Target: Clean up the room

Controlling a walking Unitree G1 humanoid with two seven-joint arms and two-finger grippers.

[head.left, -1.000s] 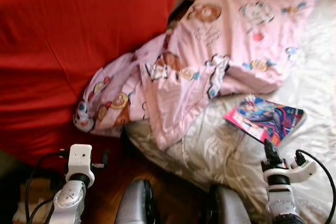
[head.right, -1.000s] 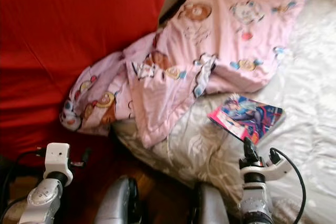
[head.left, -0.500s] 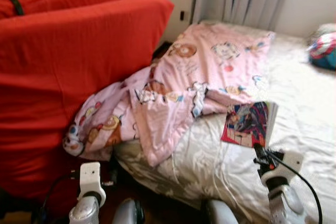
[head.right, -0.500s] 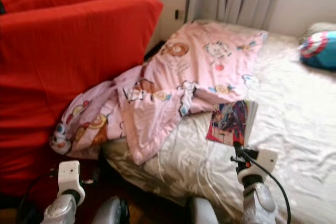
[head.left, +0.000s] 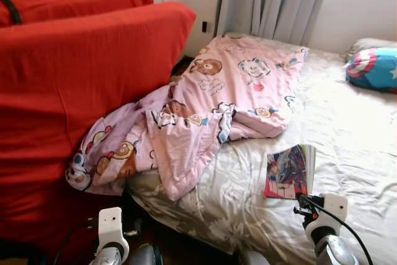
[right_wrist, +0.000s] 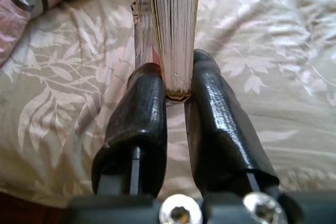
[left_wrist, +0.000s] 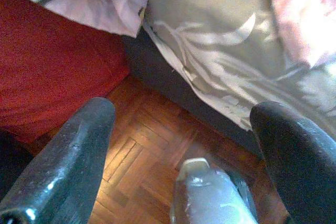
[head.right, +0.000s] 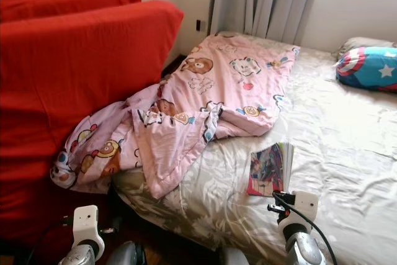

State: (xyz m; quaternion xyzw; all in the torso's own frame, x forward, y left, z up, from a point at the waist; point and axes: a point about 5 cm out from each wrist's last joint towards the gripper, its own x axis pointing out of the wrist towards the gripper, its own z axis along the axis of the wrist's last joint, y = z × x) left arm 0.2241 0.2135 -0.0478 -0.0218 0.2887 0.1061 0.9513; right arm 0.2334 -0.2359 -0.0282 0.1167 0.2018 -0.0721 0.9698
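A colourful comic book is held by its lower edge over the cream bed, its cover facing left. In the right wrist view my right gripper is shut on the book's page block, one black finger on each side. In the head view that gripper sits just below the book. My left gripper is open with nothing between its fingers, low over the wooden floor by the bed's edge.
A pink cartoon-print blanket hangs from the bed onto a big red cushion on the left. A round-shield pillow lies at the bed's far right. Grey curtains hang behind.
The head camera has tilted up and drawn back, showing more of the room. The book, flat on the bed before, now stands on edge in my right gripper.
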